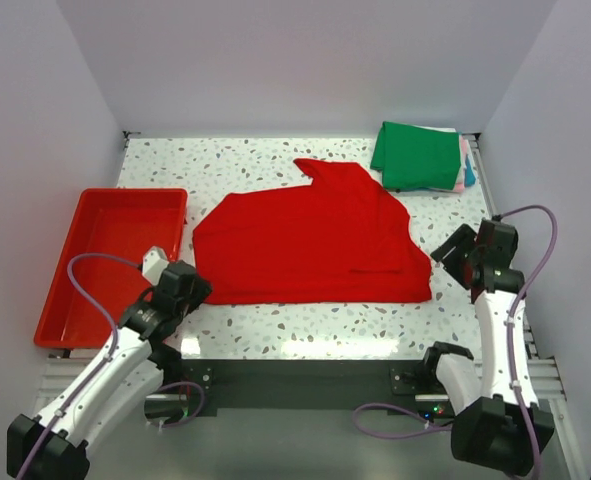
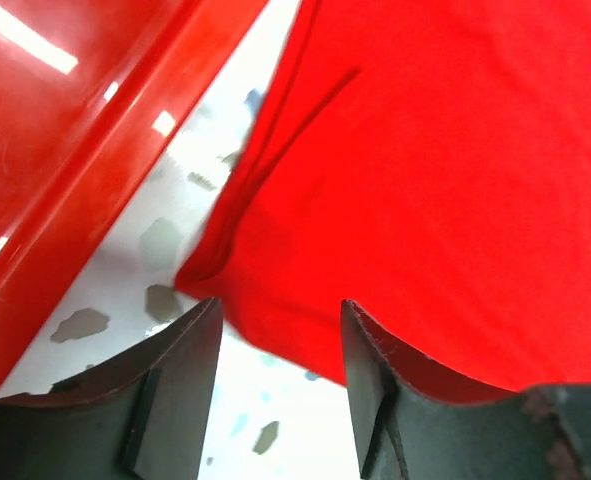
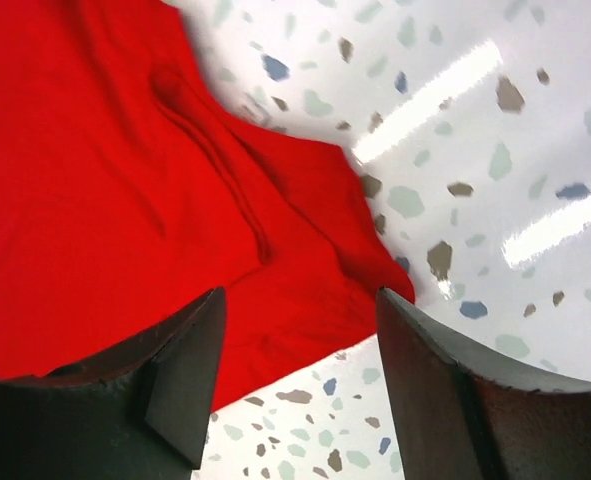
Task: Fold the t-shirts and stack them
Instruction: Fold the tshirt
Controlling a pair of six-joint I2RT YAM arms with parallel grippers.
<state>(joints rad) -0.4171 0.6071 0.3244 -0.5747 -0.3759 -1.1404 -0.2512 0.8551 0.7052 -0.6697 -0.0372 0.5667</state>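
L gripper [image 2: 280, 320]: jaws spread, nothing held, at near-left corner of red t-shirt [image 1: 315, 240]. R gripper [image 3: 300, 300]: spread too, empty, over shirt's near-right corner. Shirt is soft, lightly creased cloth, flat mid-bench on glossy speckled table [image 1: 275, 320]. Folded green t-shirt [image 1: 415, 155] at far-right corner. Rigid shiny red tray [image 1: 60, 300] along left edge.
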